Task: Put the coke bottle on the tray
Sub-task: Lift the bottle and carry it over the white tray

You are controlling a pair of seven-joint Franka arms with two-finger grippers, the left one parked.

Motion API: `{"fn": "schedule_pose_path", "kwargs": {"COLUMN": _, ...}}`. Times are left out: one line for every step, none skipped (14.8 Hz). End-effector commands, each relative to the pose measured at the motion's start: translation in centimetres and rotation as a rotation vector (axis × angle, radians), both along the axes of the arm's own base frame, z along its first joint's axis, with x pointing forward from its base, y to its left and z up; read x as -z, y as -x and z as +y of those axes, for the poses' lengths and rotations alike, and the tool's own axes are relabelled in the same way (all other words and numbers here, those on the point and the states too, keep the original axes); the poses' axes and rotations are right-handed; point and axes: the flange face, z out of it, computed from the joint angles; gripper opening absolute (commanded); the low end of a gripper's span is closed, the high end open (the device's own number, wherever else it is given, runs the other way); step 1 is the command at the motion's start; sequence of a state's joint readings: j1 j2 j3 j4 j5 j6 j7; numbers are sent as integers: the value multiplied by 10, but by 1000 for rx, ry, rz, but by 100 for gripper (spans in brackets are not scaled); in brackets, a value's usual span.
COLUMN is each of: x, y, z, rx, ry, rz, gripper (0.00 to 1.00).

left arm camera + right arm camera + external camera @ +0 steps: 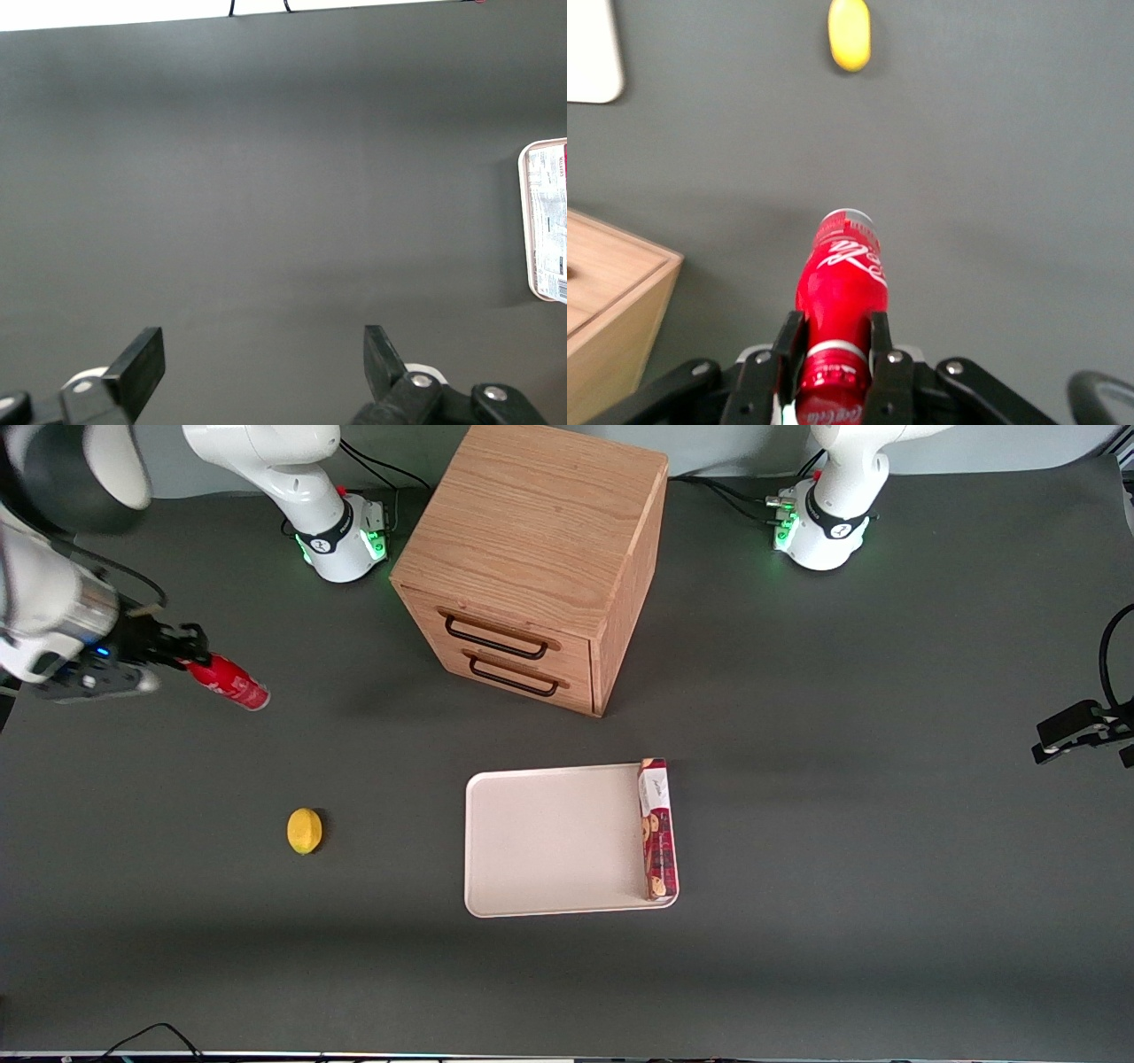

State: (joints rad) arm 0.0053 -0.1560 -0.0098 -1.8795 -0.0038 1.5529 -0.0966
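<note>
The red coke bottle (229, 683) with white lettering is held in the air at the working arm's end of the table, tilted with its base down. My gripper (188, 654) is shut on its neck just below the red cap. In the right wrist view the bottle (842, 288) sticks out between the two black fingers (788, 341) of the gripper (834, 336). The cream-white tray (549, 841) lies flat near the table's middle, nearer the front camera than the drawer cabinet; one corner of it (592, 49) shows in the right wrist view.
A long red cookie box (657, 829) lies on the tray along its edge toward the parked arm. A yellow lemon (305, 830) lies on the table between bottle and tray. A wooden two-drawer cabinet (536, 558) stands farther from the front camera.
</note>
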Motion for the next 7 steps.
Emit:
{"fn": "schedule_pose_path", "kwargs": {"x": -68, "y": -48, "z": 47, "rx": -85, "ry": -36, "rz": -2, "gripper": 0}}
{"fn": "schedule_pose_path", "kwargs": {"x": -82, "y": -61, "z": 68, "rx": -85, "ry": -35, "rz": 0, "gripper": 0}}
{"fn": "schedule_pose_path", "kwargs": {"x": -84, "y": -75, "z": 85, "rx": -43, "ry": -28, "rz": 24, "gripper": 0}}
{"fn": "schedule_pose_path", "kwargs": {"x": -79, "y": -88, "z": 108, "rx": -12, "ry": -30, "rz": 43, "gripper": 0}}
{"fn": "schedule_pose_path", "kwargs": {"x": -77, "y": -95, "z": 137, "rx": 8, "ry": -39, "rz": 40, "gripper": 0}}
{"fn": "schedule_pose_path", "kwargs": {"x": -66, "y": -99, "z": 167, "rx": 59, "ry": -42, "rz": 55, "gripper": 0}}
{"fn": "schedule_pose_path", "kwargs": {"x": -52, "y": -105, "z": 194, "rx": 114, "ry": -49, "rz": 62, "gripper": 0}}
